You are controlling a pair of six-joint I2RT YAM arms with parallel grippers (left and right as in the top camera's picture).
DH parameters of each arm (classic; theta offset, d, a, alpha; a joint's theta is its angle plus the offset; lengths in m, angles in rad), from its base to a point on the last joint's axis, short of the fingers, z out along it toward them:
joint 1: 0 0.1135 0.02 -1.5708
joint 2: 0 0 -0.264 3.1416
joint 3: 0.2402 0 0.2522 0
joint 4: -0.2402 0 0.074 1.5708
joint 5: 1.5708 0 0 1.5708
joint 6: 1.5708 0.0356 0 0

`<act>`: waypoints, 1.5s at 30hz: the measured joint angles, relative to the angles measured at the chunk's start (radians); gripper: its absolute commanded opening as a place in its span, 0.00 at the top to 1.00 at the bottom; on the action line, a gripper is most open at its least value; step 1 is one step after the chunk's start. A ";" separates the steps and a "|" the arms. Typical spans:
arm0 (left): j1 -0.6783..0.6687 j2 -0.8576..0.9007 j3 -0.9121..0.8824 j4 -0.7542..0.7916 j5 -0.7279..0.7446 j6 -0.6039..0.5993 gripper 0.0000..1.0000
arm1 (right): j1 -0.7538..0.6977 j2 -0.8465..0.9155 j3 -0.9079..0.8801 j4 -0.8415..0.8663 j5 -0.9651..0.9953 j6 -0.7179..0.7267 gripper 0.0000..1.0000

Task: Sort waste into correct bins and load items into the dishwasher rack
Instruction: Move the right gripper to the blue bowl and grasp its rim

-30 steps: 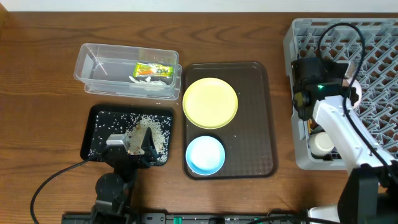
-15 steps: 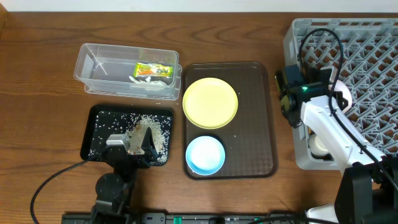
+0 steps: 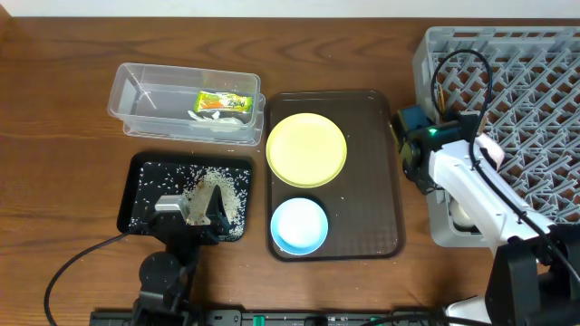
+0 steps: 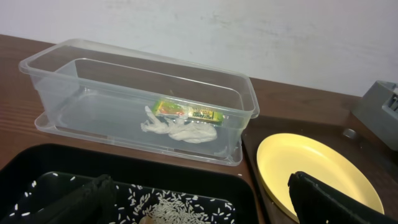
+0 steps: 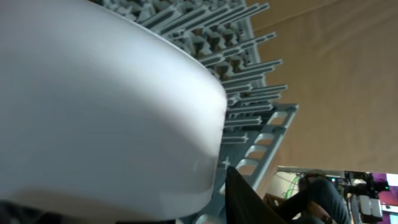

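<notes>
White bowl (image 5: 93, 106) sits loaded in the dishwasher rack (image 3: 426, 54), near-left corner, right tool (image 3: 412, 154) at that rack wall, grip impossible to tell, left tool (image 4: 205, 208) wide open, empty, over the black tray (image 3: 136, 195) collecting rice (image 3: 217, 186).

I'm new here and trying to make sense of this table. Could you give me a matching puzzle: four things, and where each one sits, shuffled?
Things:
1. snack wrapper
2. rice crumbs
3. yellow plate
4. white bowl

Places:
A. on the brown tray
B. in the grey rack
C. in the clear tub
D. in the black tray

Pairs: 1-C, 2-D, 3-A, 4-B.
</notes>
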 measured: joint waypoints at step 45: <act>0.000 0.000 0.000 0.000 0.000 0.000 0.09 | 0.460 -0.009 -0.080 0.362 -1.115 -0.156 0.67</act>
